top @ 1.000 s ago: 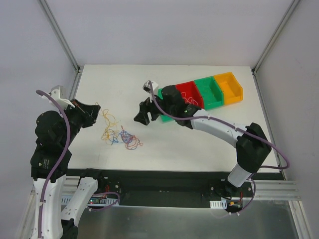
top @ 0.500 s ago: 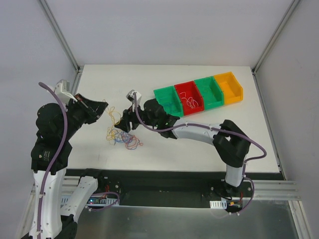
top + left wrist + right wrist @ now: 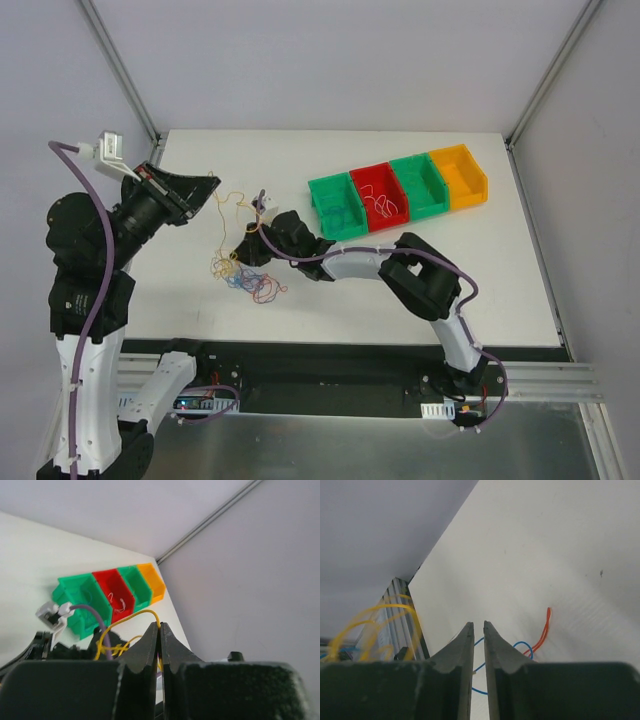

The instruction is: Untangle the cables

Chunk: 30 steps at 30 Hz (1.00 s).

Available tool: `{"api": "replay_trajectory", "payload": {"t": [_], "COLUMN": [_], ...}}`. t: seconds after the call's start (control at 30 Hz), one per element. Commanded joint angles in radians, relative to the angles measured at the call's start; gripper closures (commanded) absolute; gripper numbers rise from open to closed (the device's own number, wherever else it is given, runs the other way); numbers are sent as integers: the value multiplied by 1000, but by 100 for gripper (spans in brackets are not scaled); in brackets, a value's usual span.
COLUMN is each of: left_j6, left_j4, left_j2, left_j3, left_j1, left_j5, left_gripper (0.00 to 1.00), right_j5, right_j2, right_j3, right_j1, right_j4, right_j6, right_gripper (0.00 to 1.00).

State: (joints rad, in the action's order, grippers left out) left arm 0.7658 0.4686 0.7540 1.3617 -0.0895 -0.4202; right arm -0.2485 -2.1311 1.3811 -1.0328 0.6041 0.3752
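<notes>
**Cable tangle near the left edge of the desk: both arms engaged**

**Clearances.** The cable tangle lies on the desk, closer to the left edge and the near edge than to the far edge. Bare surface shows between the tangle and both of those edges, along the far edge, and toward the near right corner. A slanted row of four bins stands toward the far right corner: green bin, red bin, second green bin, orange bin. The row is well apart from the tangle.

**Grip state.** The left fingers are raised above the desk and fully closed on a yellow cable, which runs down to the tangle. The right fingers sit low at the far side of the tangle, with only a narrow slit between them. Whether they have hold of a cable cannot be determined.

**Change from the earlier frames.** The right arm has travelled from beside the bins across to the tangle, and its fingers have narrowed. The left arm has lifted and drawn the yellow cable upward.

**Obstructions.** From above, the right wrist covers the cables under its fingers. In the right wrist view, a blue cable and a red cable lie on the desk. The yellow loops at the left of that view are blurred. In the left wrist view, the finger bodies block the lower frame.
</notes>
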Motion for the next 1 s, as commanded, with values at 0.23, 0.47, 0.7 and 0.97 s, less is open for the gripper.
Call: {"api": "replay_trajectory", "payload": {"t": [0.23, 0.47, 0.7, 0.97], "left_j6": [16, 43, 59, 90], "left_j4": [-285, -292, -329, -361], "left_j2": [125, 110, 105, 111], "left_j3": [410, 265, 145, 103], "left_j1": [10, 10, 10, 10], "left_j5": [-68, -9, 21, 5], "left_gripper": [100, 100, 100, 100], "right_j5": [103, 32, -76, -103], "right_j2": [8, 169, 347, 392], "right_j3": [35, 0, -151, -316], "right_j1": [83, 128, 134, 34], "right_j4": [-98, -205, -118, 215], "right_j6": [165, 29, -223, -196], "right_gripper": [91, 68, 29, 25]}}
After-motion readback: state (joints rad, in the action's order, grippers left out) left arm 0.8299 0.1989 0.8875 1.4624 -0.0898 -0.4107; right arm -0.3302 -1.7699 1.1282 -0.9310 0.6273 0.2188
